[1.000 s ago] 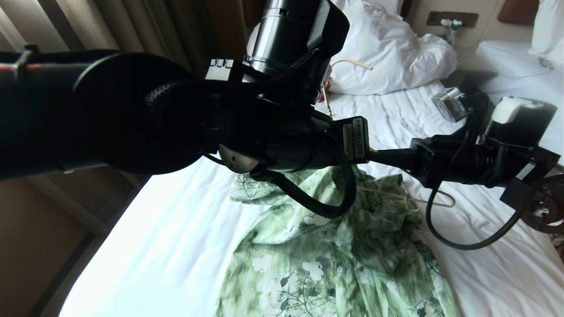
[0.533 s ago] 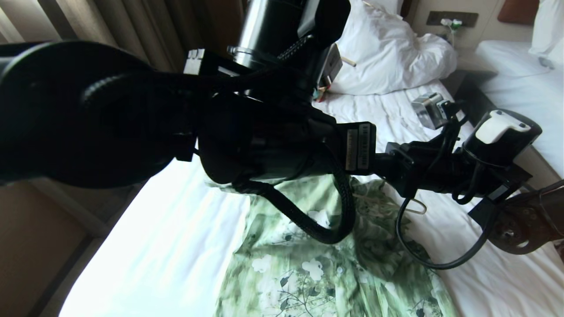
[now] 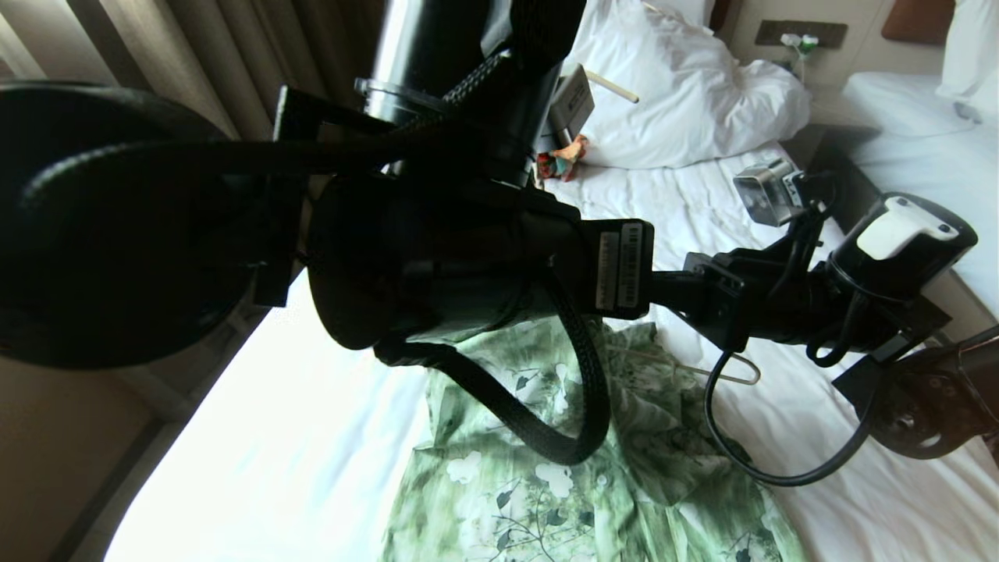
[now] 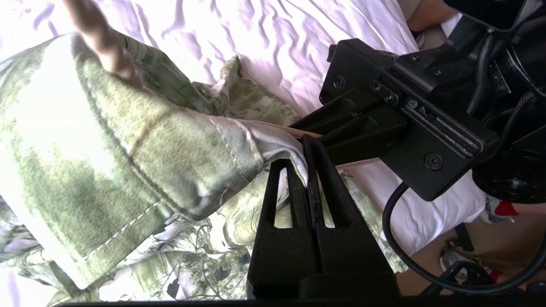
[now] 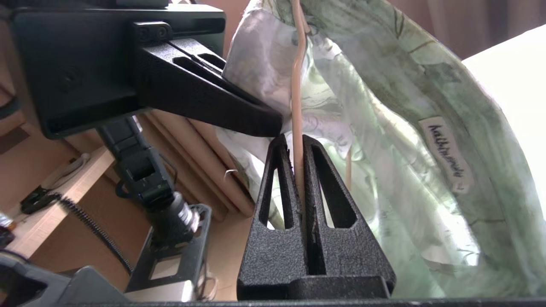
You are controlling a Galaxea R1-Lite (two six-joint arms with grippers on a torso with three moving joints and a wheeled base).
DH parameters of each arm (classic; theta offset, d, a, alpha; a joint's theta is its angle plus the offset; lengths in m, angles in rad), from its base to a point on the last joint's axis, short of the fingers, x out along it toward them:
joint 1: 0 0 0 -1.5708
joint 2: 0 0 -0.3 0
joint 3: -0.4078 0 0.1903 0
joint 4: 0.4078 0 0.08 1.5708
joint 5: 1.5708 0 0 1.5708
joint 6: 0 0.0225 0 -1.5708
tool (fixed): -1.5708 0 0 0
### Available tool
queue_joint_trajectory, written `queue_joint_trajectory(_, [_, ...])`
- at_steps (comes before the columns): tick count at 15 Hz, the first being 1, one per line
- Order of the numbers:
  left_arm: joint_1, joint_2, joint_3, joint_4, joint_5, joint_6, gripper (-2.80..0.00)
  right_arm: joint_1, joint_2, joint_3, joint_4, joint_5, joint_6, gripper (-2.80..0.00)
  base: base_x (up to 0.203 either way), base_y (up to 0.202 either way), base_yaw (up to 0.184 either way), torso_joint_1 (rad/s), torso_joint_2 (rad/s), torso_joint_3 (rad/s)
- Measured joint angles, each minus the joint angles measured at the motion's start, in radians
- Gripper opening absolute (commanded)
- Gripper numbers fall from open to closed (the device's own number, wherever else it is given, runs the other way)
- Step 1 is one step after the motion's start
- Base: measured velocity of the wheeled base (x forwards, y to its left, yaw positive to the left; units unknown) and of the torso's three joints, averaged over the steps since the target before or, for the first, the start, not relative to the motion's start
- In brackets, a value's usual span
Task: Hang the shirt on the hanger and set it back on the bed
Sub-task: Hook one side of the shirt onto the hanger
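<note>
White wrinkled sheets of the bed (image 3: 819,484) are filling the lower half of the head view, with bulky pillows (image 3: 687,94) lying at the upper centre. The shirt (image 3: 562,484) is sprawling at the lower centre, its upper part lifted toward the crossing black arms. In the left wrist view, the left gripper (image 4: 308,145) is pinching a white-lined edge of the shirt at frame centre. In the right wrist view, the right gripper (image 5: 297,143) is clamping the cream wire of the hanger (image 5: 296,85), which is running up inside the shirt. A sewn neck label (image 5: 446,153) at centre right is carrying script writing that I cannot read for certain.
</note>
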Motion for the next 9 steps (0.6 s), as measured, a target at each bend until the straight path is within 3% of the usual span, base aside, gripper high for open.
queue_joint_trajectory(9, [0.028,-0.127,0.114,0.000,0.025,0.171,-2.80,-0.046,-0.032,0.042,0.008,0.062,0.002,-2.80,0.000,0.000,0.000,0.000,0.00,0.000])
